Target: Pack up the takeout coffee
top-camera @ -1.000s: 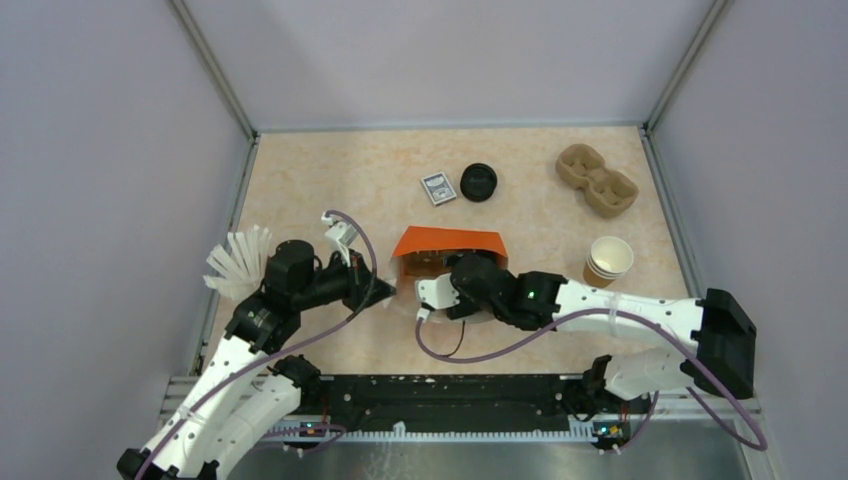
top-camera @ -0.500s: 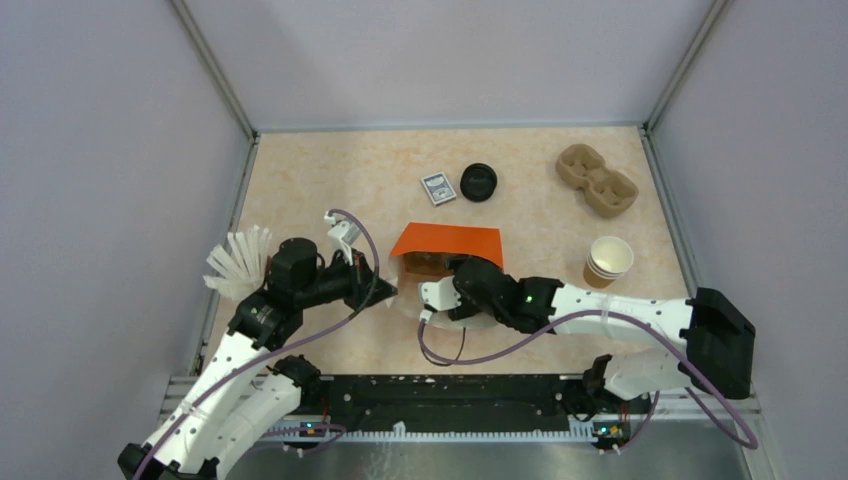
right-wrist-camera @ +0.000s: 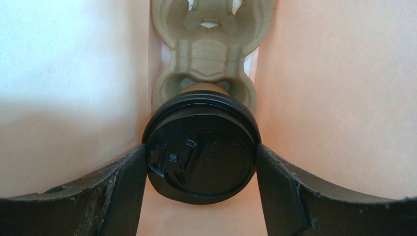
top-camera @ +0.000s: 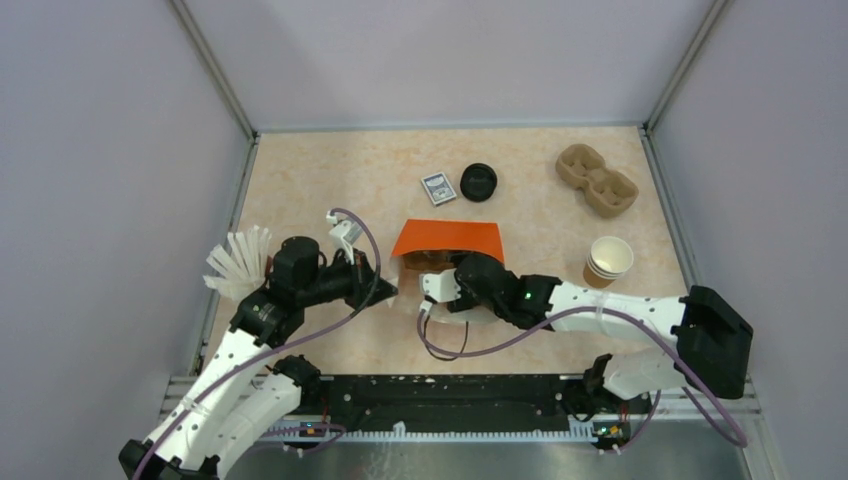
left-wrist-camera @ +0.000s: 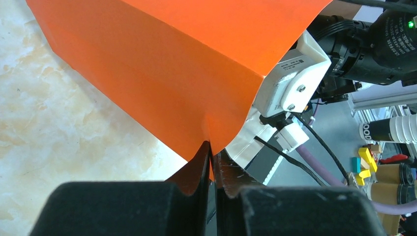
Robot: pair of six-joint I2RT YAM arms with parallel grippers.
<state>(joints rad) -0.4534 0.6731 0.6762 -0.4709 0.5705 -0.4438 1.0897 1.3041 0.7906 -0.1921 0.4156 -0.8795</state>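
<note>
The takeout coffee (right-wrist-camera: 201, 147), a tan cup under a round black lid, sits inside the orange bag (top-camera: 447, 240), in the near well of a brown pulp carrier (right-wrist-camera: 209, 49). My right gripper (right-wrist-camera: 201, 157) reaches into the bag's mouth, and both its fingers (right-wrist-camera: 125, 184) press against the lid's sides. In the top view the cup is hidden by the bag and the right wrist. My left gripper (left-wrist-camera: 211, 150) is shut on the bag's orange edge (left-wrist-camera: 216, 125) at the left side of the mouth, and it shows at the bag's left corner (top-camera: 388, 290).
A second pulp carrier (top-camera: 597, 180) lies at the back right, with a stack of tan cups (top-camera: 608, 261) in front of it. A loose black lid (top-camera: 478, 182) and a small packet (top-camera: 437, 188) lie behind the bag. A white bundle of straws (top-camera: 238, 262) is at the left wall.
My right wrist has pushed a little deeper into the bag, and the bag's top has flattened and shifted slightly. The left gripper keeps its pinch in nearly the same place.
</note>
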